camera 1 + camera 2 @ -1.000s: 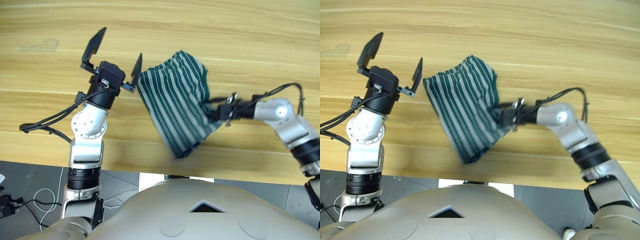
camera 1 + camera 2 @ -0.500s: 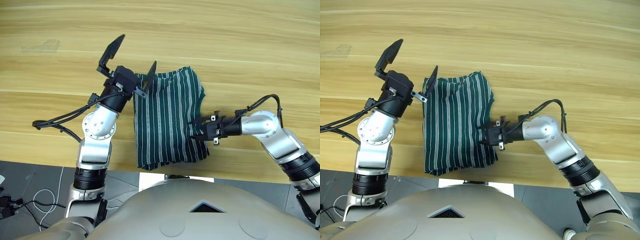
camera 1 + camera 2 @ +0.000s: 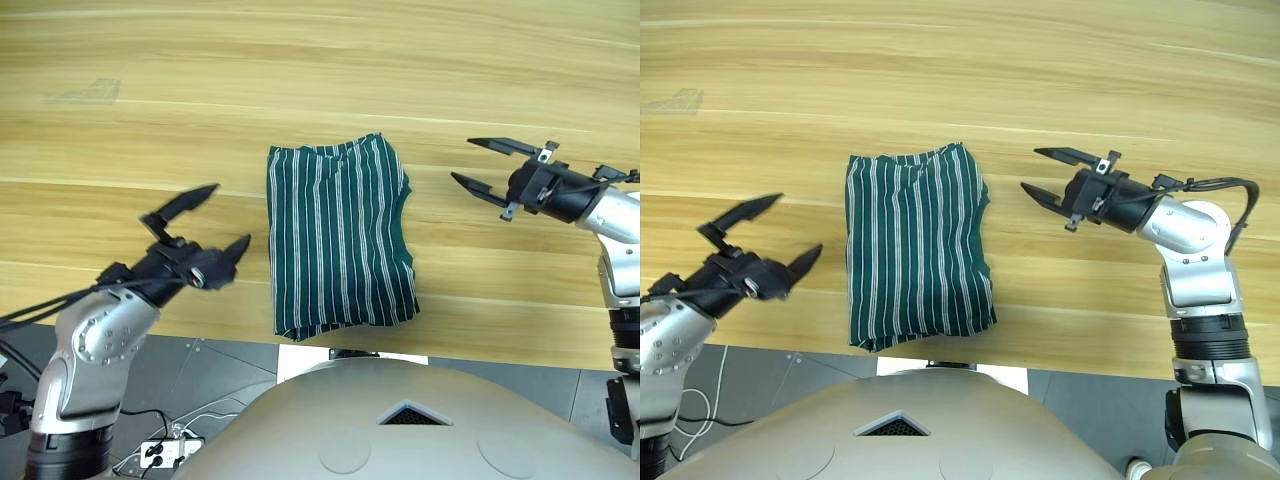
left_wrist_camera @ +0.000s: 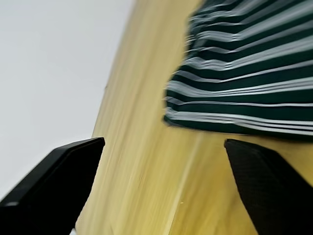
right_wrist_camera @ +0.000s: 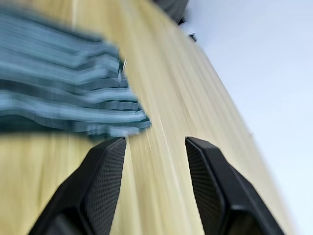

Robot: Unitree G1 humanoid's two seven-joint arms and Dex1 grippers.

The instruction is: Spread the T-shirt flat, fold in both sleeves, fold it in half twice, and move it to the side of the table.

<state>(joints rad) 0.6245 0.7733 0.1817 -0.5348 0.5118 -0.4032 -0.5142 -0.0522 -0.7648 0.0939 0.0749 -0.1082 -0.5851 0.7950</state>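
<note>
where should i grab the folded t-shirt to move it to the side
Pinch the T-shirt along its long straight left edge, coming in from the left with the open left hand. That edge looks neat and stacked, so all layers should lift together; the right edge is uneven with a notch.

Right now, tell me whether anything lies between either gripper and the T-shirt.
Nothing visible does. The folded T-shirt lies flat on the table, with only bare wood between it and the open left gripper on one side and the open right gripper on the other. Neither gripper touches it.
</note>
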